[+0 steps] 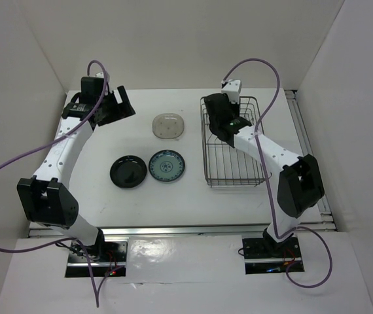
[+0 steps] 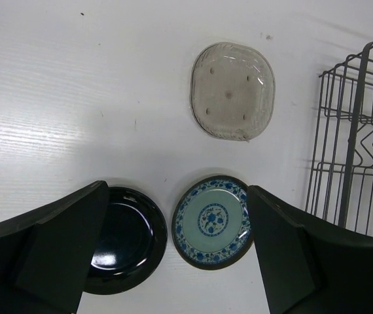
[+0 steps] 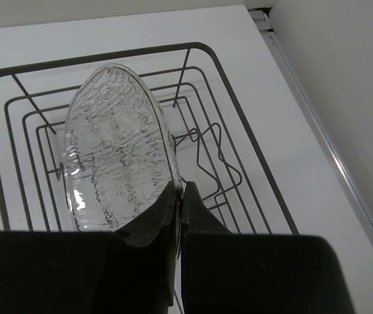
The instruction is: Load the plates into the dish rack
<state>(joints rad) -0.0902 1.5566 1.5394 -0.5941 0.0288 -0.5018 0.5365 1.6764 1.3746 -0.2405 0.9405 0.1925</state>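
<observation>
Clear glass plate (image 3: pixel 118 150) upright over dish rack (image 1: pixel 233 163), clamped by right jaws. Left jaws wide above black plate (image 2: pixel 131 239), blue-and-white plate (image 2: pixel 213 221), beige plate (image 2: pixel 232 90) on table (image 2: pixel 55 98).

Four plates are showing in all: one clear glass plate (image 3: pixel 118 150), one beige speckled plate (image 1: pixel 168 126), one glossy black plate (image 1: pixel 128 172) and one blue-and-white plate (image 1: pixel 167 165). Three of them are lying on the single bench (image 1: pixel 193 199); one is being held at the one dish rack (image 1: pixel 235 185). Two arms are showing, the left arm (image 1: pixel 59 154) and the right arm (image 1: pixel 268 147).
</observation>
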